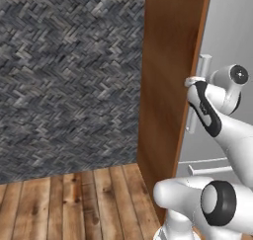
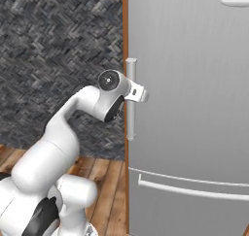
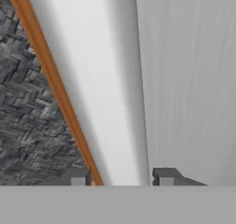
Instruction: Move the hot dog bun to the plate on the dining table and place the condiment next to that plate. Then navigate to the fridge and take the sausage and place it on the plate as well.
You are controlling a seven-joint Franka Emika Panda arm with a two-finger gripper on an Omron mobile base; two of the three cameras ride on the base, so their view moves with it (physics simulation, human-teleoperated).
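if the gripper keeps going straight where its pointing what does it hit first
Most likely the fridge door handle: in the hand view the gripper has its jaws open on either side of that vertical bar, with the fridge door right behind it. Exact depth is unclear.

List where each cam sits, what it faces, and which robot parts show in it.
Left base view: behind the arm on its left, looking forward at the wooden side panel and the fridge door; the arm rises at lower right.
Right base view: behind on its right, facing the fridge door and its upright handle; the arm rises at lower left.
Hand view: on the hand, close to the handle, which runs between the two fingertips.
Shared: both base views show the gripper at the handle, the herringbone wall and the plank floor.
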